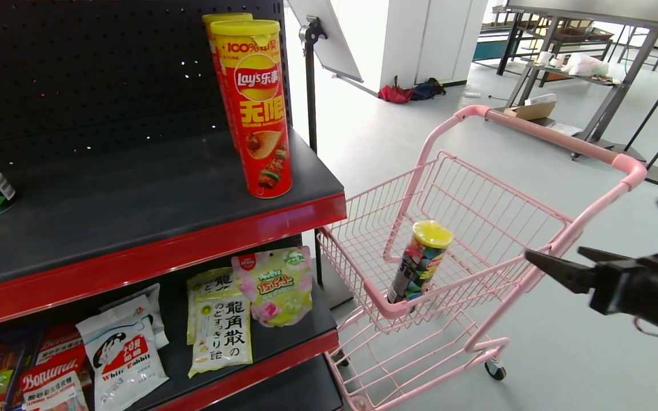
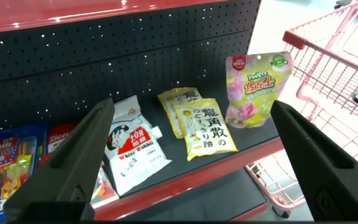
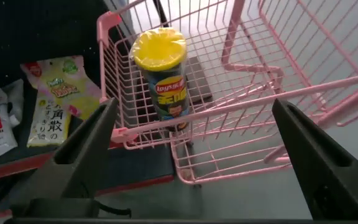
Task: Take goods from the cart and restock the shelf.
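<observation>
Picking is the step in hand. One yellow-lidded chip can (image 1: 420,262) stands upright in the pink cart (image 1: 534,127), at its shelf-side corner. The right hand (image 1: 592,227) hovers just outside the cart, spread wide; next it likely must reach over the rim and close round the can. The left hand (image 2: 192,104), also spread, faces the lower shelf beside the cart. Two red chip cans (image 1: 260,108) stand on the upper shelf (image 1: 135,228).

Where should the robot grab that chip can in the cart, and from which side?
Probably grip the can high, just under its lid, coming in from the side: it stands upright, and the wire walls of the cart screen its lower half.
</observation>
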